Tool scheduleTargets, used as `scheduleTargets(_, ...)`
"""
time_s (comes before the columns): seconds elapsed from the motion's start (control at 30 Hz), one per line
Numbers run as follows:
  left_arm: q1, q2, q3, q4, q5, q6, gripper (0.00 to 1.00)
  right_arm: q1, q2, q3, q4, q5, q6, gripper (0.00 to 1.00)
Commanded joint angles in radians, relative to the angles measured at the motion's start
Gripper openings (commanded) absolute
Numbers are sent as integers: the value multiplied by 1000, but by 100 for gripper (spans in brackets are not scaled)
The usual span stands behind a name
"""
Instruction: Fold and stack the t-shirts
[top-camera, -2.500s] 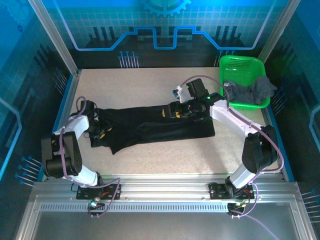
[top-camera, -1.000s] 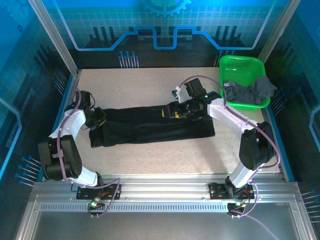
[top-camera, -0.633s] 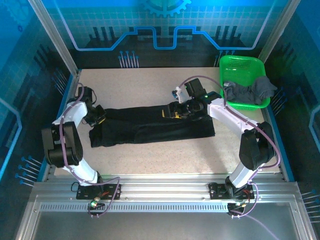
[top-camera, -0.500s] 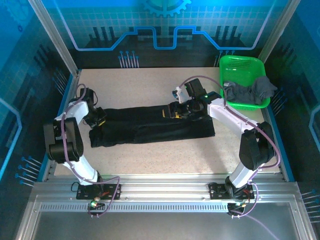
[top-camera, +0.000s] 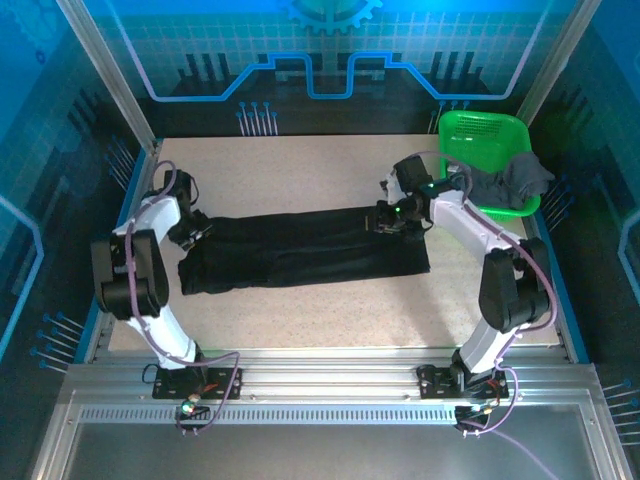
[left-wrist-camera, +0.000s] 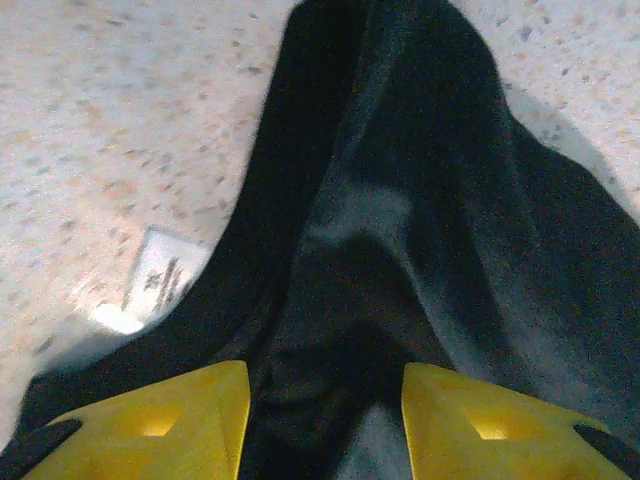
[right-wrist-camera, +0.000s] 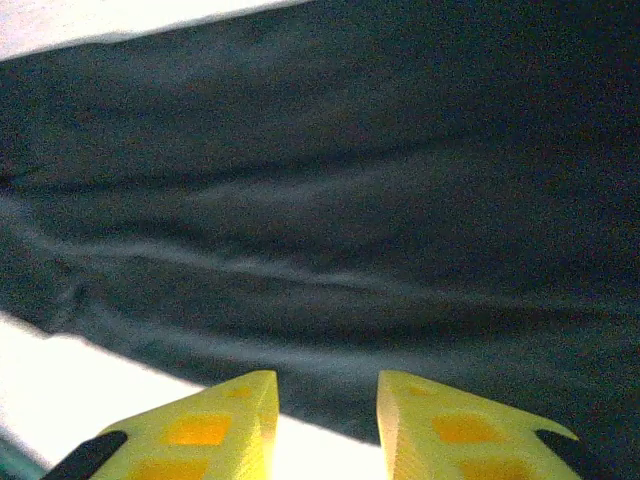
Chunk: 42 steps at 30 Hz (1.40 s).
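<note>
Since the black t-shirt (top-camera: 300, 255) looks limp and light, the left gripper (left-wrist-camera: 325, 385) and right gripper (right-wrist-camera: 327, 395), jaws open, should pinch its end edges.

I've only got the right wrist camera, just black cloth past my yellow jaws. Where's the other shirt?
Observer: The dark grey t-shirt sits in the green basket at the far right corner of the table, hanging over its rim.
Operator: And my other arm?
Observer: The left gripper is at the black t-shirt's left end, jaws apart over the cloth.
Operator: Anything beside it?
Observer: A white tag lies on the table at the cloth's edge.
</note>
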Motion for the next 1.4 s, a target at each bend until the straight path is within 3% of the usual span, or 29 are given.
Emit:
scheduleTargets(0.0,-57,-184,-95,-65,-32,-169,42,-38,101,89,-108,163,-63,26)
scheduleTargets(0.1,-140,-244,-173,-49,59,-309,39,-60,215,188,-176,261,-98,20)
scheduleTargets(0.2,-206,-206,-202,-20,115,-423,36,-72,316,264,-231,334,-119,18)
scheduleTargets(0.43,-211,40,-96,-5,125,-479,31,-72,448,315,-319,402,-117,17)
scheduleTargets(0.63,-217,296,186,-66,140,-446,31,-73,383,212,-355,456,-42,20)
scheduleTargets(0.77,-255,477,481,-104,152,-392,32,-47,271,55,-349,425,52,22)
scheduleTargets(0.97,-357,751,891,-10,262,-401,33,121,90,-194,-301,310,287,23)
scheduleTargets(1.17,-435,961,1154,196,338,-526,34,322,-4,-333,-125,141,578,26)
scheduleTargets(1.27,-451,1069,1255,354,388,-651,34,360,28,-327,3,81,660,27)
scheduleTargets(1.37,-457,1197,1468,388,394,-708,36,363,98,-241,-5,66,646,28)
